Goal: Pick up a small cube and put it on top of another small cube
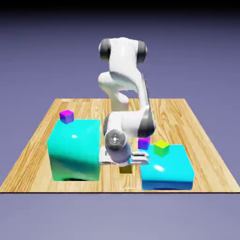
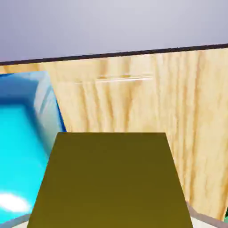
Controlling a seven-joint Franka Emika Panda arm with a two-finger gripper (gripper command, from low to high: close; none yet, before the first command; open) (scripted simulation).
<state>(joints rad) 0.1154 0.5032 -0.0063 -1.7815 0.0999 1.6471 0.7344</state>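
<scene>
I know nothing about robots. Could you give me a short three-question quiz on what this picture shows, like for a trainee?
1. True or false: the pincer is shut on the small yellow cube.
2. How many large cyan blocks stand on the wooden table?
3. Which sits on the cyan block at the exterior view's left? A) a purple cube B) a green cube C) nothing

Key: 1 true; 2 two; 3 A
</scene>
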